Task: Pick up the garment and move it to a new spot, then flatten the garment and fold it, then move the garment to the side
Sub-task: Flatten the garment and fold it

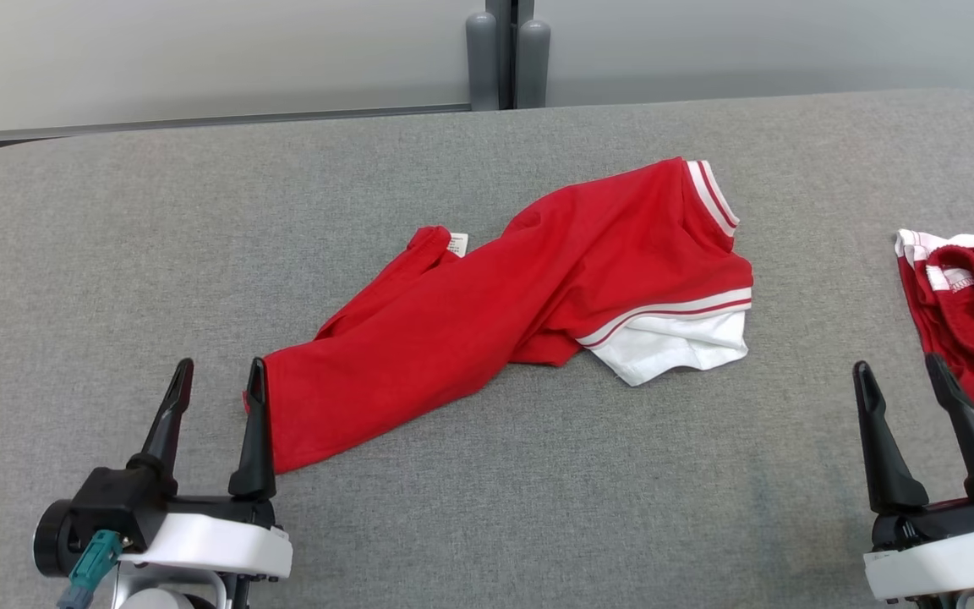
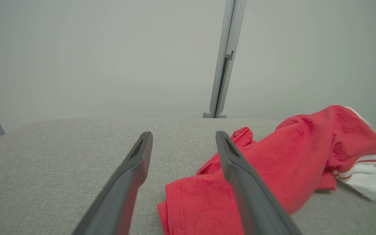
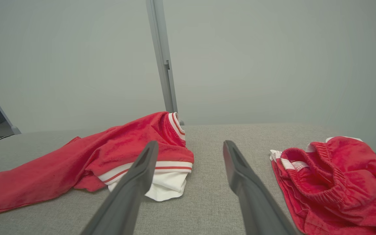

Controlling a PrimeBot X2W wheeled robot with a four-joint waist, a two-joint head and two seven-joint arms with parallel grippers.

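Observation:
A red garment [image 1: 521, 296] with white striped trim and a white part lies crumpled in the middle of the grey table [image 1: 115, 254]; it stretches from my lower left to the upper right. My left gripper [image 1: 218, 377] stands open at the lower left, its right finger just at the garment's near hem, holding nothing. The left wrist view has the hem [image 2: 191, 205] lying between and under the fingers. My right gripper [image 1: 897, 370] stands open at the lower right, empty, well to the right of the garment [image 3: 109, 156].
A second red piece of clothing [image 1: 973, 313] with white trim and an elastic waistband lies bunched at the table's right edge, just beyond my right gripper. A grey wall with a vertical post [image 1: 506, 51] stands behind the table's far edge.

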